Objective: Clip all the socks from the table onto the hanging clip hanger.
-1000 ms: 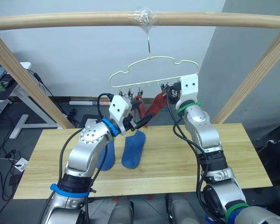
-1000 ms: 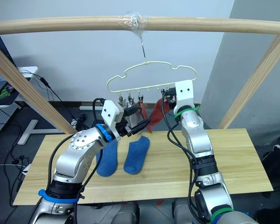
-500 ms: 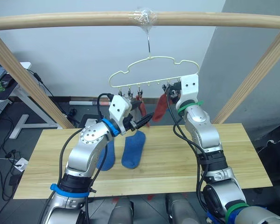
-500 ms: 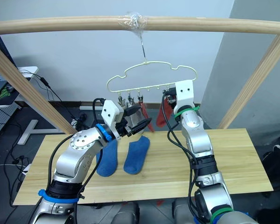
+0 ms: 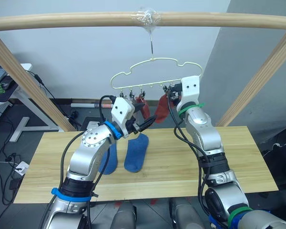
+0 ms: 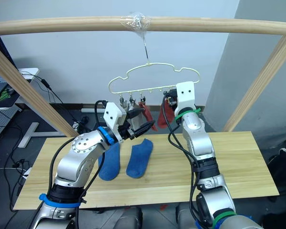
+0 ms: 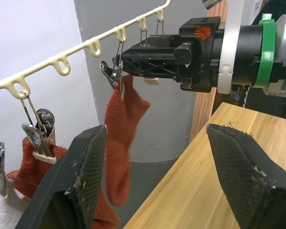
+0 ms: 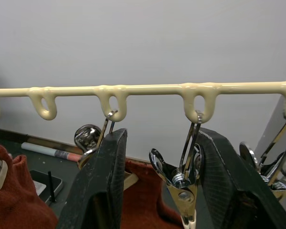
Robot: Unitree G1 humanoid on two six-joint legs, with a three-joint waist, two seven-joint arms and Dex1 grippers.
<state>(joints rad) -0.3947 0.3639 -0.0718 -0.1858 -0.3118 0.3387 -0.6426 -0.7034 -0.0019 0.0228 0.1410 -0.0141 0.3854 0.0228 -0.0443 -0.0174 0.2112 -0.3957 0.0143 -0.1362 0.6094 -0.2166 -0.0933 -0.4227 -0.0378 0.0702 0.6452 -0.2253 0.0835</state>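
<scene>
Rust-red sock (image 7: 123, 138) hanging toe-down, long axis vertical, from clip hanger (image 7: 62, 63)

rust-red socks (image 7: 125, 125), blue socks (image 5: 136, 153), pale yellow hanger (image 5: 155, 69)

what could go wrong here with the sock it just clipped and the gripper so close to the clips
The rust-red sock hangs from one clip by a small corner, so it might slip off. The right gripper sits right at that clip; pulling away carelessly could snag it and swing the clip hanger. Two blue socks remain on the table.
</scene>
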